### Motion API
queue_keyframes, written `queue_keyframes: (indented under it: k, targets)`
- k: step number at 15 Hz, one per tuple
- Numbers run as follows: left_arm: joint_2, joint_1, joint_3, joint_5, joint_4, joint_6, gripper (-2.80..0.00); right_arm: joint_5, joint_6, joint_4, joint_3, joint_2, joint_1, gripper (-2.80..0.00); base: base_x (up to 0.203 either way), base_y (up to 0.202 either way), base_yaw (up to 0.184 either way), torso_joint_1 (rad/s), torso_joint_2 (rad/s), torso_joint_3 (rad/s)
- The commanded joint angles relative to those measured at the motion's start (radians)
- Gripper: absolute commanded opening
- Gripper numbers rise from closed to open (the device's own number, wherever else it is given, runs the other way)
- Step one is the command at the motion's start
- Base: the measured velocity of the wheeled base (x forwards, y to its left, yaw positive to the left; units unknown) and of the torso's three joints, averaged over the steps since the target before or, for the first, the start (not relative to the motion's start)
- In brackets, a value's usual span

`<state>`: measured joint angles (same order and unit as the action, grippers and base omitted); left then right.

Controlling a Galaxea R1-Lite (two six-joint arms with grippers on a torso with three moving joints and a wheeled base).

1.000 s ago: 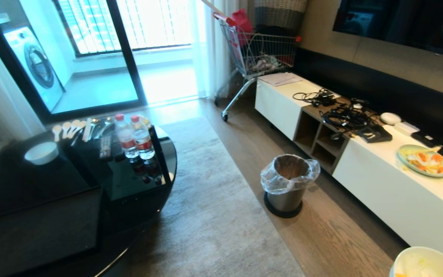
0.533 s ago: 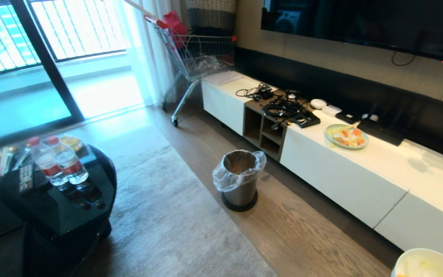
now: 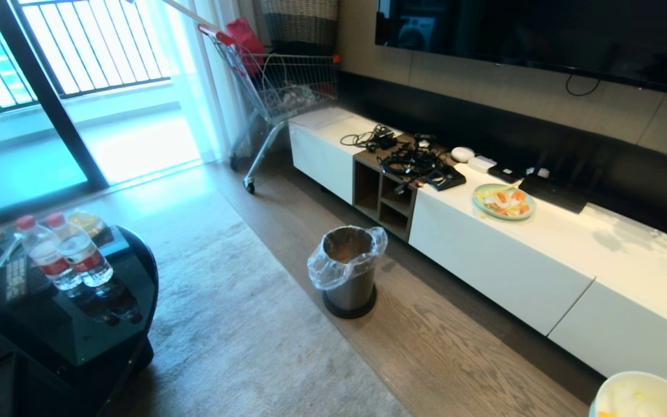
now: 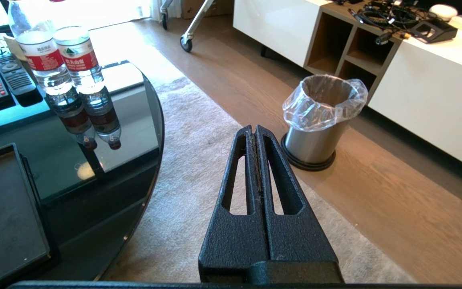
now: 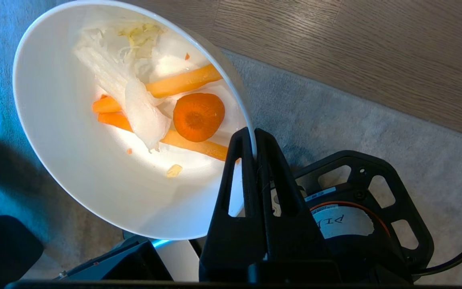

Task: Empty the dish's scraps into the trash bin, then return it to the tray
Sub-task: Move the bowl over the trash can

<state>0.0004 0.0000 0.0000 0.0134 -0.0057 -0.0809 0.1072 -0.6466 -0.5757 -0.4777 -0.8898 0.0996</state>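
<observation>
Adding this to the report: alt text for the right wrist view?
The right gripper pinches the rim of the dish, which holds the scraps: carrot pieces and pale vegetable. Grey carpet and wood floor lie below.

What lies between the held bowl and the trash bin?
In the head view, only bare wood floor separates the bowl, gripped by the right gripper, from the trash bin.

Each end effector has 2 black, textured fingers with slotted cut-outs.
</observation>
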Motion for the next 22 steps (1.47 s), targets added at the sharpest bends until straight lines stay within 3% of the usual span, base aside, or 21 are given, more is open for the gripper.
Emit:
queue_keyframes:
  k: [1, 16, 22]
  targets:
    - [0.000, 0.000, 0.000, 0.000, 0.000, 0.000, -2.80, 0.000, -0.004, -0.003, 0.001, 0.002, 0.001, -2.80, 0.000, 0.000, 0.000, 0.000, 0.00, 0.000]
    - [0.000, 0.000, 0.000, 0.000, 0.000, 0.001, -2.80, -0.001, -0.005, -0.003, 0.002, 0.003, 0.002, -2.80, 0.000, 0.000, 0.000, 0.000, 0.00, 0.000]
    - [0.000, 0.000, 0.000, 0.000, 0.000, 0.001, -2.80, 0.000, -0.004, -0.003, 0.004, 0.002, 0.002, -2.80, 0.157, 0.000, 0.001, 0.001, 0.00, 0.002]
